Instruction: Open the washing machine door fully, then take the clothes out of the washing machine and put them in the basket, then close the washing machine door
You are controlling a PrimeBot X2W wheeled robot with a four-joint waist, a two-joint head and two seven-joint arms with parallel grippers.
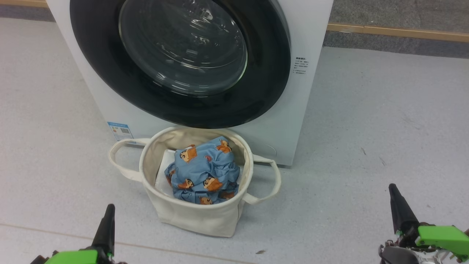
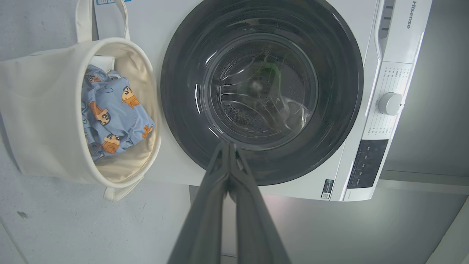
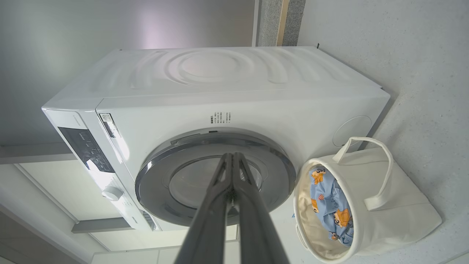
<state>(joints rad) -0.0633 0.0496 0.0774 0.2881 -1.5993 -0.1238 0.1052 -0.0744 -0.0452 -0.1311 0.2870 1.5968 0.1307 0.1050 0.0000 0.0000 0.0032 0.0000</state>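
clothes: light-blue printed bundle, lay crumpled inside the basket, over its white liner. basket: cream canvas, stood upright on the grey floor, just before the washing machine. washing machine door: sat closed against the front. left gripper, right gripper: fingers pressed together, empty, apart from the basket.

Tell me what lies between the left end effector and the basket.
In the head view, bare grey floor separates the left end effector from the basket.
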